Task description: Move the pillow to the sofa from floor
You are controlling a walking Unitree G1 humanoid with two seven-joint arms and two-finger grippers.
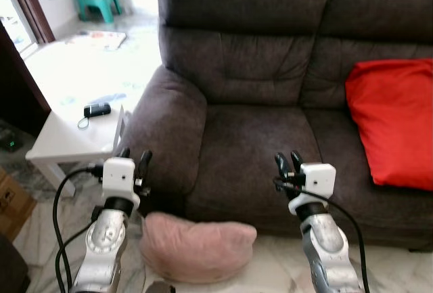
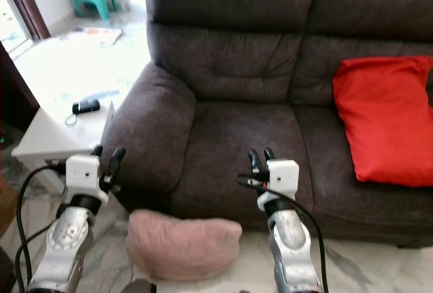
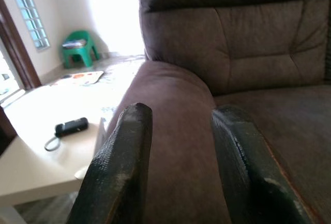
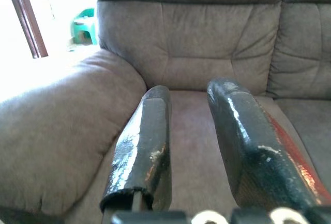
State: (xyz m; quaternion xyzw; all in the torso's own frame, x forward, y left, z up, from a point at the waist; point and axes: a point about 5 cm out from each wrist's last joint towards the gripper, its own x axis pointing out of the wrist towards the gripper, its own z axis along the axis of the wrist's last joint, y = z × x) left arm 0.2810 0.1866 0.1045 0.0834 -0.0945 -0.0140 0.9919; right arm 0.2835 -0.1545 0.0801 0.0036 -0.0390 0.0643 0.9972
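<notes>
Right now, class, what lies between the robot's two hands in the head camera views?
Between the left hand and right hand, the left eye view shows the dark brown fabric sofa's seat front, and lower down the soft pink pillow on the floor.

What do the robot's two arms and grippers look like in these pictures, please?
Both arms are silver metal with rounded joint housings. Each carries a white, boxy wrist block. The left gripper and the right gripper each have two long black fingers, textured and scuffed; the right gripper's show reddish wear along an edge. Black cables loop from the wrist blocks down beside the arms.
</notes>
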